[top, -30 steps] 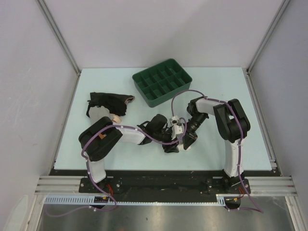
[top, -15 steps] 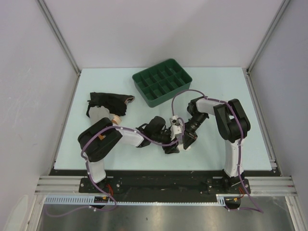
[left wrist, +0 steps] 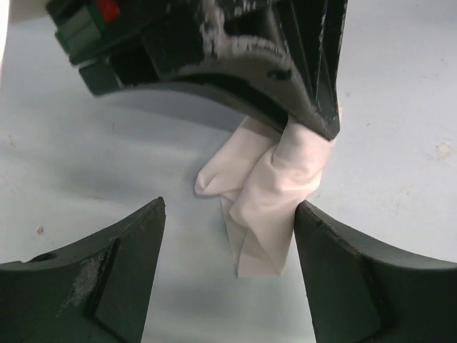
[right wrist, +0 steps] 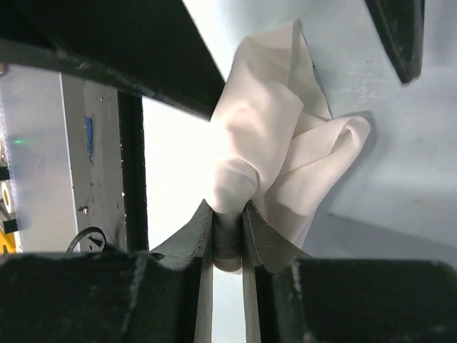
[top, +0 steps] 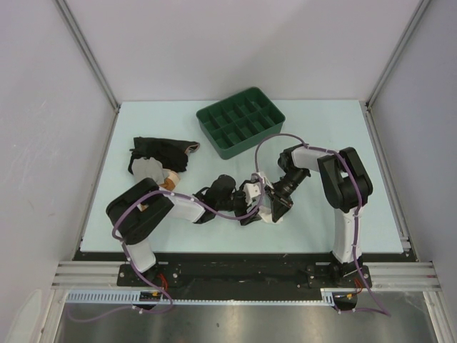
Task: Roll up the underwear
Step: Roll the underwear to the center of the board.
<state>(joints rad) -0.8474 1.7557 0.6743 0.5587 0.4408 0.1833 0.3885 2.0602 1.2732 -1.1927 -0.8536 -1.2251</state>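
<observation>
right gripper [right wrist: 228,218] clenched on a fold of the underwear [right wrist: 282,143], a small cream garment bunched on the table [top: 335,136] near its front edge, between the two arms. left gripper [left wrist: 228,214] released and spread wide around the cloth, one finger [left wrist: 343,279] just beside it; contact cannot be confirmed. green tray [top: 240,121] and black garment [top: 161,151] lie well apart, further back.

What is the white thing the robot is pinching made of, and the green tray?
The underwear looks like thin, soft, matte cloth: it folds, creases and bunches where the right gripper pinches it. The green tray is probably hard moulded plastic, judging by its stiff, straight dividers and even colour.
</observation>
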